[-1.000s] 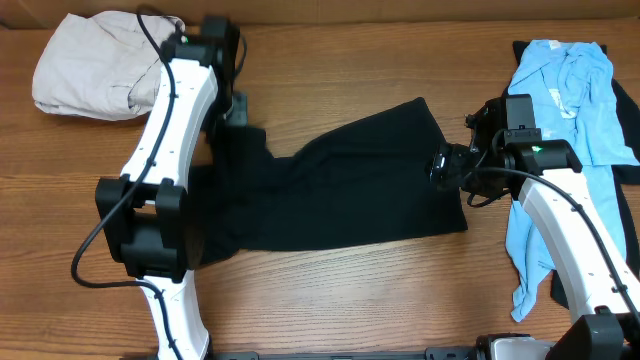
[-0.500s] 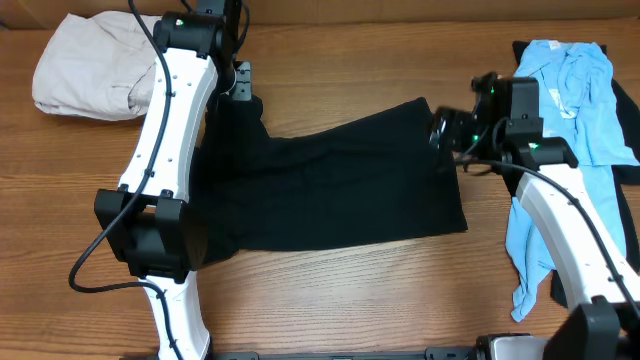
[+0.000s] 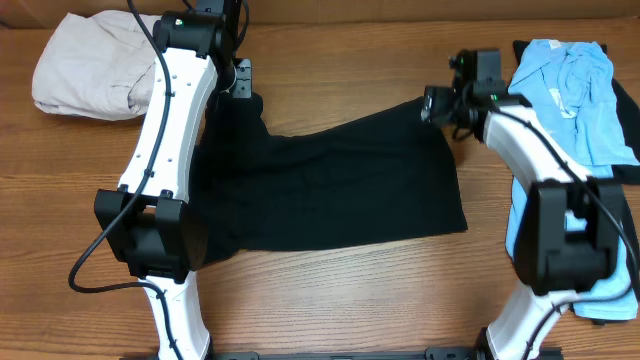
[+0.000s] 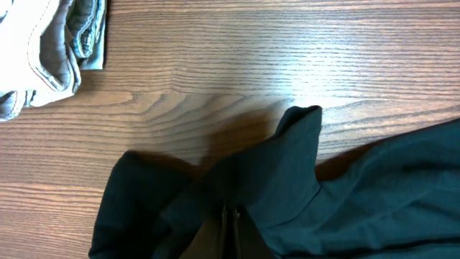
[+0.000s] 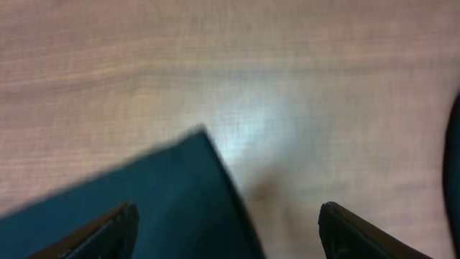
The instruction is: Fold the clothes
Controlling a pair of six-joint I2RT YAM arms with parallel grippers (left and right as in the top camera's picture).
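Observation:
A large black garment [image 3: 340, 180] lies spread across the middle of the table. My left gripper [image 3: 243, 88] is at its far left corner, shut on a bunch of the fabric; in the left wrist view the closed gripper [image 4: 233, 216] pinches the black cloth [image 4: 295, 173], which is raised into a fold. My right gripper [image 3: 436, 106] hovers open over the garment's far right corner. In the blurred right wrist view, the open gripper [image 5: 226, 216] straddles the edge of that black corner [image 5: 165, 194], holding nothing.
A crumpled beige garment [image 3: 95, 65] sits at the far left, also seen as the beige garment [image 4: 43, 43] in the left wrist view. A light blue shirt [image 3: 575, 95] lies along the right side, partly under the right arm, with dark cloth [image 3: 626, 175] beneath it.
My right gripper has moved from the black garment's right edge toward the far side, to its far right corner. My left gripper shifted slightly farther with the cloth, then stayed still.

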